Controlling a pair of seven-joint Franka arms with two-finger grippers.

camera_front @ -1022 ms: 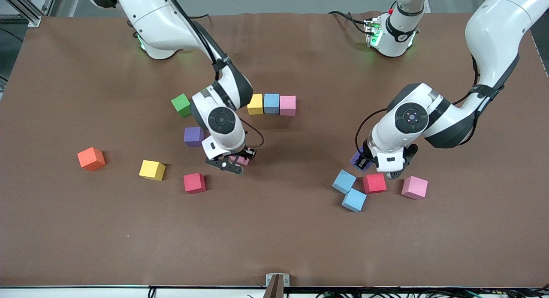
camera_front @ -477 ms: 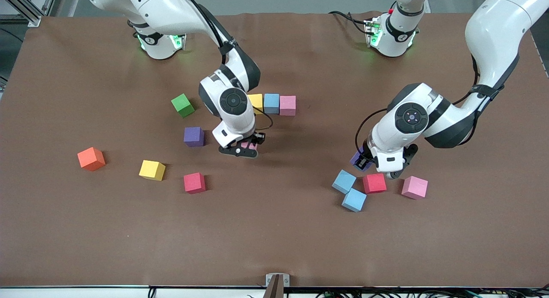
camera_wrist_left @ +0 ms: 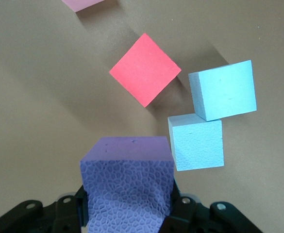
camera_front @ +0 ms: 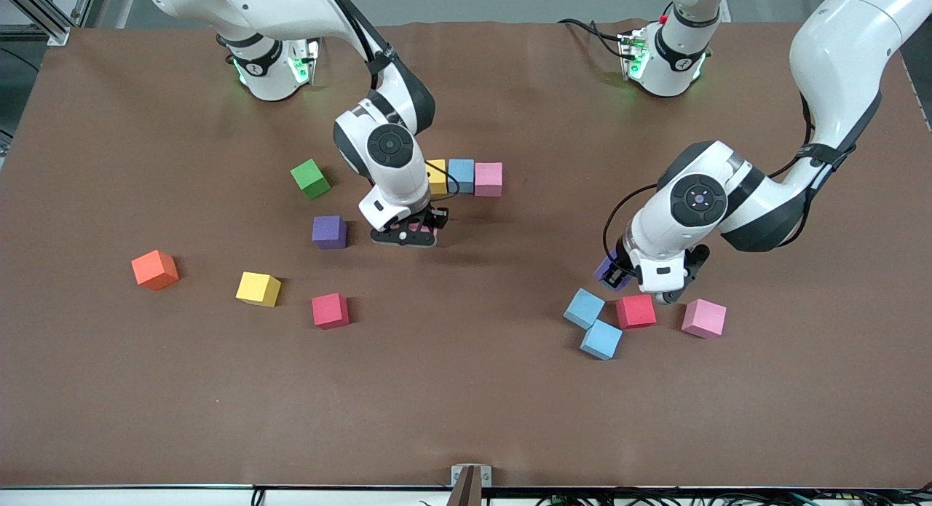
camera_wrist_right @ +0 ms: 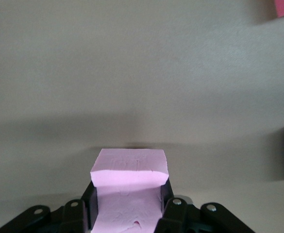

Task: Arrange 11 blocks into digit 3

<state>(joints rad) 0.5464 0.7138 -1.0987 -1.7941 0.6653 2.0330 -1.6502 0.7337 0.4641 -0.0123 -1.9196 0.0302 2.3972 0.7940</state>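
A row of three touching blocks lies mid-table: yellow (camera_front: 435, 177), light blue (camera_front: 460, 175), pink (camera_front: 488, 179). My right gripper (camera_front: 411, 231) (camera_wrist_right: 128, 206) is shut on a pink block (camera_wrist_right: 129, 182) over bare table by the row's yellow end. My left gripper (camera_front: 619, 274) (camera_wrist_left: 127, 211) is shut on a purple block (camera_wrist_left: 127, 184), hanging just above two light blue blocks (camera_front: 584, 307) (camera_front: 601, 338) and a red block (camera_front: 636, 310). Loose blocks on the table: pink (camera_front: 703, 317), purple (camera_front: 329, 231), yellow (camera_front: 258, 288), red (camera_front: 330, 310).
A green cube (camera_front: 309, 178) sits beside the right arm's wrist. An orange cube (camera_front: 154, 269) lies toward the right arm's end of the table. The brown mat (camera_front: 466, 404) runs bare along the side nearest the camera.
My right gripper has carried the pink block away from the loose red block and up toward the yellow end of the row. The left arm has not moved.
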